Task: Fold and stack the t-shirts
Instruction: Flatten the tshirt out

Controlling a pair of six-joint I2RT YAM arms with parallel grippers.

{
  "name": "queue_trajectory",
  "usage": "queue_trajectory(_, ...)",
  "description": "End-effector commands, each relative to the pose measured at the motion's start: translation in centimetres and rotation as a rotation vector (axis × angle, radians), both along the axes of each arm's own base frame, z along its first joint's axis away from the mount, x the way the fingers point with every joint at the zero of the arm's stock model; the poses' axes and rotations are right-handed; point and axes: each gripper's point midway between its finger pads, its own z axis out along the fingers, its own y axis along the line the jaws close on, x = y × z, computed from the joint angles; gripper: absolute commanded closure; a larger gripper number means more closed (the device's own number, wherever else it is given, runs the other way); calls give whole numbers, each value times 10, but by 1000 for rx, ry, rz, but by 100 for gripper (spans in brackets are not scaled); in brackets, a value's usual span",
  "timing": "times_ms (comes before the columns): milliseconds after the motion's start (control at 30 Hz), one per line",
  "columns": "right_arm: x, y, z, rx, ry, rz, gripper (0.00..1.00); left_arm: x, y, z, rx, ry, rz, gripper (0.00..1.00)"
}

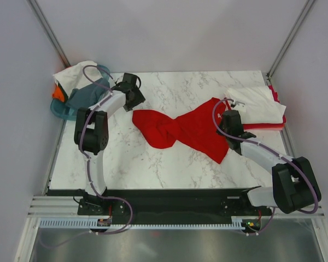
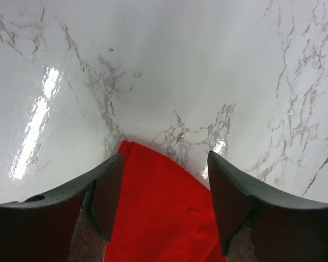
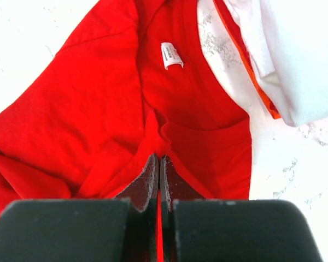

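Note:
A bright red t-shirt (image 1: 188,131) lies crumpled across the middle of the marble table (image 1: 153,158). My left gripper (image 1: 135,103) stands at its left corner. In the left wrist view the gripper (image 2: 164,185) is open, its jaws apart on either side of the red t-shirt's (image 2: 158,218) corner. My right gripper (image 1: 227,119) sits at the shirt's right edge. In the right wrist view it (image 3: 158,161) is shut on a pinch of the red t-shirt (image 3: 98,109) just below the collar, whose white label (image 3: 172,54) shows.
A folded white t-shirt (image 1: 257,103) tops a red and orange stack (image 1: 265,126) at the right edge, also seen as a white t-shirt (image 3: 284,54) in the right wrist view. A teal basket (image 1: 59,112) at the back left holds white (image 1: 74,73), grey (image 1: 85,95) and orange (image 1: 57,91) tees.

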Motion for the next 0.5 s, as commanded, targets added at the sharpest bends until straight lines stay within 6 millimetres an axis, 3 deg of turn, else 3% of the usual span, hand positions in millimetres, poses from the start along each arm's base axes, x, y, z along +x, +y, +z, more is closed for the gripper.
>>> queue_trajectory(0, 7, 4, 19, 31, -74, 2, 100, 3, 9, -8, 69, 31, -15, 31)
queue_trajectory(300, 4, 0, 27, 32, -99, -16, 100, -9, 16, -35, 99, 103, 21, 35)
queue_trajectory(400, 3, -2, 29, 30, -105, -24, 100, -10, 15, -37, 99, 108, 12, 55)
queue_trajectory(467, 3, -3, 32, 30, -112, -27, 100, -13, 14, -39, 100, 117, 0, 62)
